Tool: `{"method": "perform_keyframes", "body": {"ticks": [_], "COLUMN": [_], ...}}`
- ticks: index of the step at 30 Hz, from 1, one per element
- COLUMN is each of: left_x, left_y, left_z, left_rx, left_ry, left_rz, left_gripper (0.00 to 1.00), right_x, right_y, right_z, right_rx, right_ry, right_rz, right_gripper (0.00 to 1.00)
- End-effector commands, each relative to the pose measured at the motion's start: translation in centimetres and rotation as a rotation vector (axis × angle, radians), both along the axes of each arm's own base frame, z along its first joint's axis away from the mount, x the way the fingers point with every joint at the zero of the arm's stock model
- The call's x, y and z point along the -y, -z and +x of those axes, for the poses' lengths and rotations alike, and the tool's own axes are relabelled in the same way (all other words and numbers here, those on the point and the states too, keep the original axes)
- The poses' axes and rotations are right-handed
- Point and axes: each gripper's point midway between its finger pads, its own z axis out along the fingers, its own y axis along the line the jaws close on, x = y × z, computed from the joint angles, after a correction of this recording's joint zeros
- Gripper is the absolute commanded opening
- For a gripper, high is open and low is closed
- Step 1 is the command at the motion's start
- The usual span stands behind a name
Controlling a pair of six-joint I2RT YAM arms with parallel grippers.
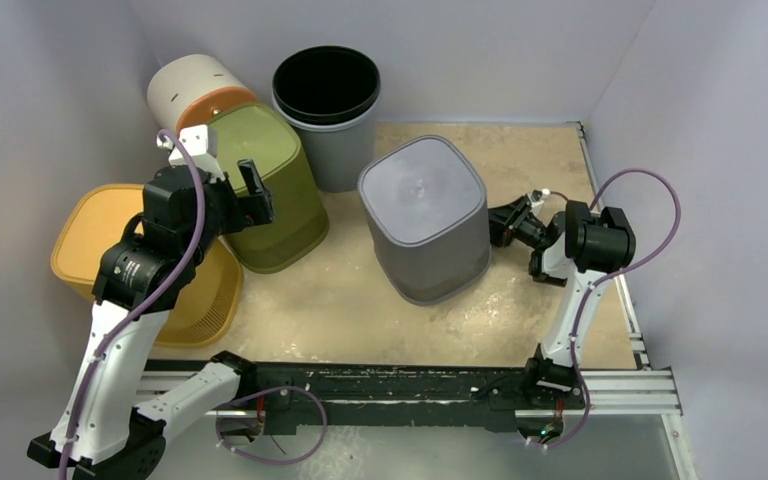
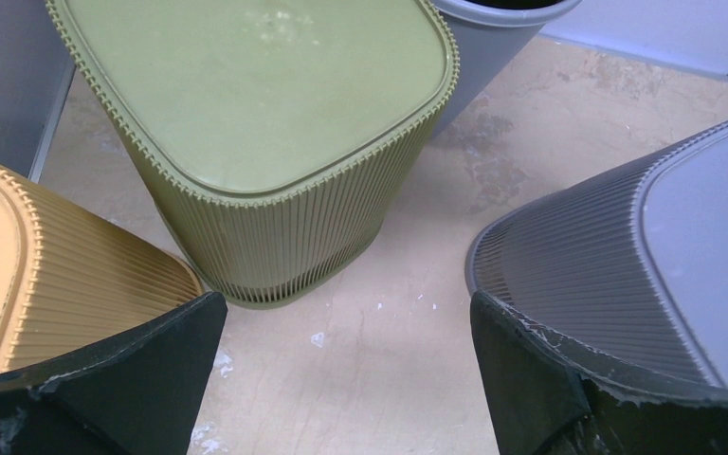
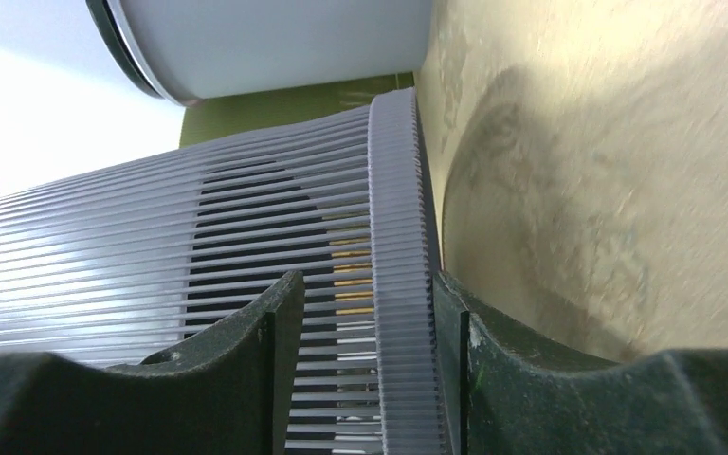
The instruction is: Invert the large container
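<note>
The large grey slatted container (image 1: 425, 215) stands mouth down in the middle of the table, its flat base facing up. It also shows in the left wrist view (image 2: 645, 246) and the right wrist view (image 3: 152, 246). My right gripper (image 1: 503, 224) is at its right side, low by the rim. In the right wrist view the right gripper (image 3: 365, 360) has its fingers on either side of the ribbed rim band (image 3: 400, 237), with a gap on the left side. My left gripper (image 1: 252, 190) is open and empty, and in the left wrist view (image 2: 341, 379) it hangs among the containers.
An olive slatted container (image 1: 270, 195) stands mouth down at the left, with a yellow one (image 1: 90, 240) beside it. A round grey bin (image 1: 327, 100) stands upright at the back. A white and orange cylinder (image 1: 195, 90) is in the back left corner. Walls close in the table.
</note>
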Motion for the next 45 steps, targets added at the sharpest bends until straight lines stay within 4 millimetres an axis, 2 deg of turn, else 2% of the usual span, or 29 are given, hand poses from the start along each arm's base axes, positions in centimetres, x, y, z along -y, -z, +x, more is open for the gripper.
{"method": "perform_keyframes", "body": {"ticks": [1,9,14,19,25,28,30,34,37,41,43,45], "left_x": [0.5,0.5,0.6,0.9,1.3,1.3,1.4,1.4,1.5,1.7,1.8,1.8], "left_y": [-0.8,0.2,0.8,1.6,2.9,3.3,3.3,2.9,2.5,2.5,2.6,2.5], "left_z": [0.6,0.8,1.2,1.7,2.4,2.6,2.6,2.4,2.1,1.9,1.8,1.7], "left_rx": [0.044,0.031,0.024,0.015,-0.007,-0.018,-0.017,-0.004,0.005,0.005,0.003,0.005], "left_ry": [0.02,0.021,0.02,0.024,0.031,0.032,0.036,0.041,0.051,0.064,0.07,0.069], "left_rz": [-0.013,0.003,0.01,0.016,0.025,0.032,0.032,0.023,0.013,0.002,0.0,-0.001], "left_gripper": [0.97,0.97,0.97,0.97,0.97,0.97,0.97,0.97,0.97,0.97,0.97,0.97], "right_x": [1.0,3.1,4.6,5.3,7.1,8.4,9.1,11.2,11.3,9.6,8.1,5.6], "right_y": [-5.6,-3.6,-2.0,-0.6,-0.7,-2.5,-4.9,-11.3,-17.3,-24.1,-27.7,-30.5], "right_z": [1.1,4.4,7.1,7.8,10.4,11.2,11.5,11.5,9.9,6.7,4.6,2.4], "right_rx": [0.474,0.426,0.386,0.332,0.328,0.315,0.332,0.386,0.478,0.608,0.696,0.782], "right_ry": [-0.007,0.038,0.079,0.095,0.15,0.203,0.238,0.319,0.367,0.352,0.357,0.343], "right_rz": [-0.105,-0.149,-0.276,-0.305,-0.41,-0.511,-0.583,-0.796,-0.87,-0.92,-0.943,-0.945], "right_gripper": [0.55,0.57,0.58,0.58,0.58,0.6,0.6,0.64,0.68,0.77,0.8,0.89]}}
